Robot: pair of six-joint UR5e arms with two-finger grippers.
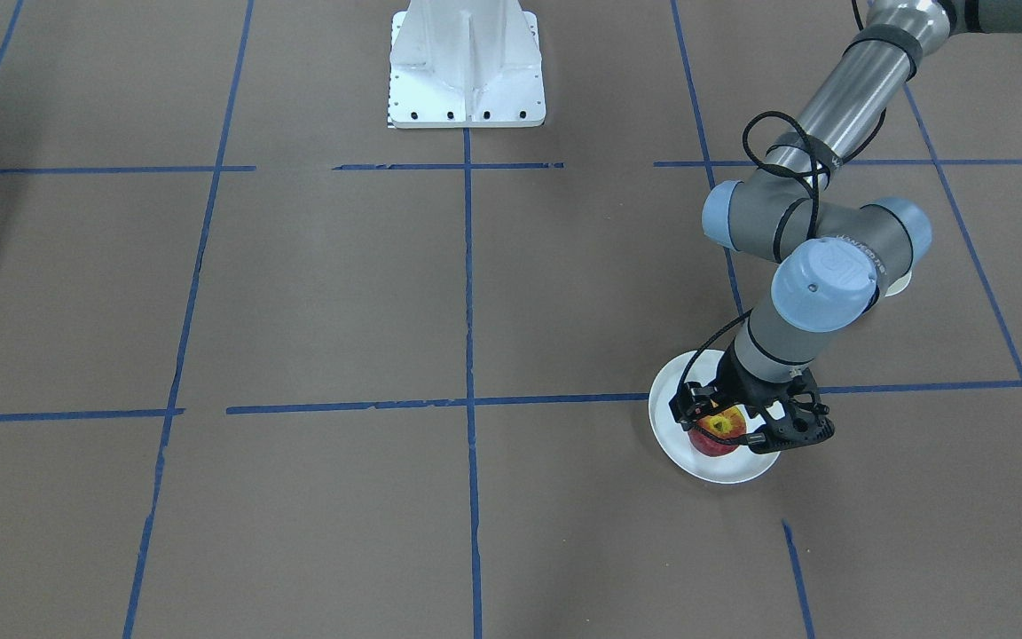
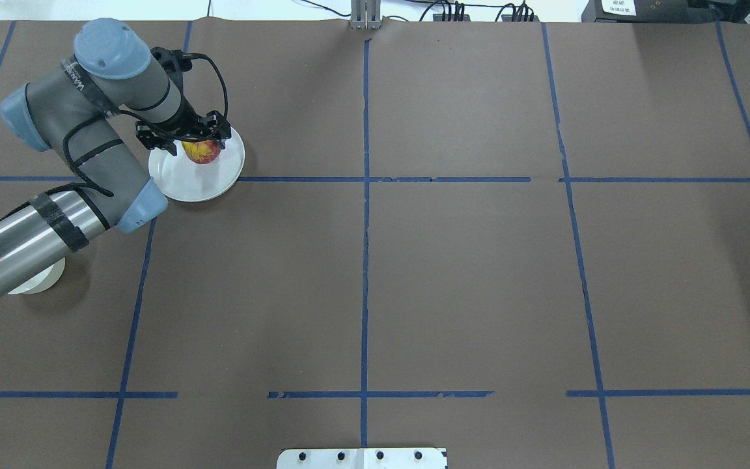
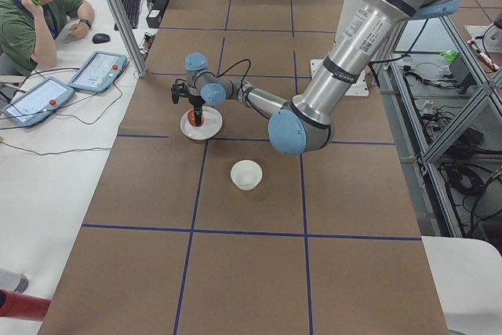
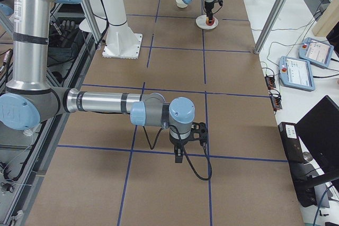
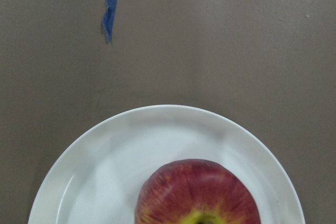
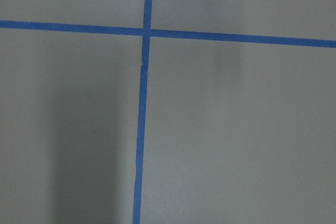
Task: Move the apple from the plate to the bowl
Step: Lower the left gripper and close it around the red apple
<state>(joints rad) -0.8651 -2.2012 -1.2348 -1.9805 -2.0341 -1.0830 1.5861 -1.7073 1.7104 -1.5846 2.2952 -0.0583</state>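
Note:
The red apple (image 1: 718, 437) with its yellow stem patch sits on the white plate (image 1: 715, 469). My left gripper (image 1: 735, 428) hangs straight down over the apple, with its jaws open on either side of it. The overhead view shows the apple (image 2: 202, 152) on the plate (image 2: 186, 182) just below the left gripper (image 2: 186, 135). The left wrist view shows the apple (image 5: 197, 195) on the plate (image 5: 105, 166) with no fingers in frame. The cream bowl (image 3: 246, 174) stands apart from the plate and is partly hidden under the left arm in the overhead view (image 2: 36, 281). My right gripper (image 4: 189, 146) shows only in the exterior right view, so I cannot tell its state.
The white robot base (image 1: 467, 67) stands at the table's robot side. Blue tape lines (image 2: 365, 195) cross the brown table cover. An operator (image 3: 31, 13) sits at a side desk with tablets (image 3: 98, 71). A metal pole (image 3: 118, 13) stands at the table corner.

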